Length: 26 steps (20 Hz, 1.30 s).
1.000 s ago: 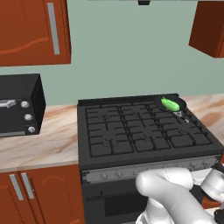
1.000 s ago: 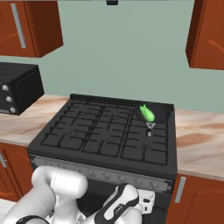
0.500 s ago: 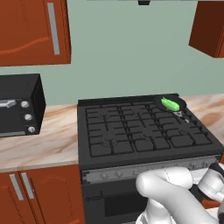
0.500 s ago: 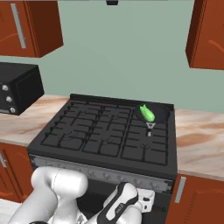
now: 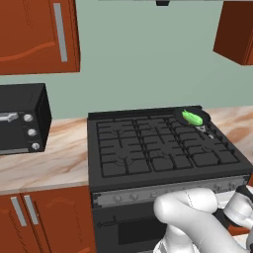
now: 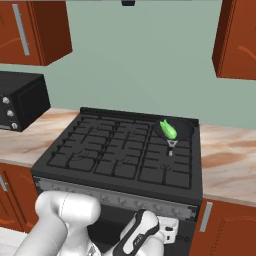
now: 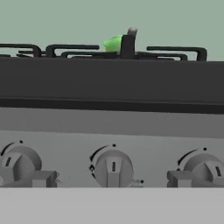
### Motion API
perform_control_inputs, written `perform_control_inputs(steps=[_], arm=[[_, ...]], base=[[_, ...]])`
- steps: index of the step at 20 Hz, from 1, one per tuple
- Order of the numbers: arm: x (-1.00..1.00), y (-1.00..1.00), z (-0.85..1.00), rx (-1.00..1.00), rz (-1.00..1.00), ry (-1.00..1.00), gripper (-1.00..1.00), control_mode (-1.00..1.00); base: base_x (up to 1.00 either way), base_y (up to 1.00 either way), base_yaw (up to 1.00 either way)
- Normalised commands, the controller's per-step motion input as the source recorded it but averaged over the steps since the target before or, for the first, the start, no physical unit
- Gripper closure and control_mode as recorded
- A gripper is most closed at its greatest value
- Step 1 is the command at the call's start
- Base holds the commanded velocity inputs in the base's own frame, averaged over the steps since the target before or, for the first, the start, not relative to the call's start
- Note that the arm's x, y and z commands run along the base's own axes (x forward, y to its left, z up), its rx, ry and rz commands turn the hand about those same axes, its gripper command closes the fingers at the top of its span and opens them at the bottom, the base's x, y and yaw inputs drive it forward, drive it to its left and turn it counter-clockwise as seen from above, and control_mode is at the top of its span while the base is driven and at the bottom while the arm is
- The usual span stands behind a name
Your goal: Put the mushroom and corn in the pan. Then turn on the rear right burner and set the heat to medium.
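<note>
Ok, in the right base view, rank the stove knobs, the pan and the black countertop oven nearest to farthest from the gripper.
1. Stove knobs: front panel, just ahead of the open gripper.
2. Pan: rear right of the stove, corn inside.
3. Countertop oven: far left on the counter.

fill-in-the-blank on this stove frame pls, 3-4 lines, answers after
The corn lies inside the ____.
The pan sits on the stove's rear ____ corner.
In the hand view, the gripper faces a row of ____ knobs.
The countertop oven stands on the counter to the stove's ____.

Answers: pan; right; three; left
</note>
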Motion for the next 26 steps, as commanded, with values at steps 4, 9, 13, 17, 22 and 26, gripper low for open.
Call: perform_control_inputs(steps=[4, 9, 13, 17, 22, 26], arm=[[0.08, -0.02, 0.00, 0.00, 0.00, 0.00, -1.00, -1.00], [0.01, 0.00, 0.00, 0.00, 0.00, 0.01, -1.00, -1.00], [0.07, 0.00, 0.00, 0.00, 0.00, 0.01, -1.00, -1.00], [0.22, 0.00, 0.00, 0.00, 0.00, 0.04, -1.00, -1.00], [0.20, 0.00, -0.06, 0.00, 0.00, 0.02, -1.00, -1.00], [0.00, 0.00, -0.28, 0.00, 0.00, 0.00, -1.00, -1.00]], base=[[0.00, 0.00, 0.00], [0.00, 0.00, 0.00], [0.00, 0.00, 0.00], [0.00, 0.00, 0.00], [0.00, 0.00, 0.00], [0.00, 0.00, 0.00]])
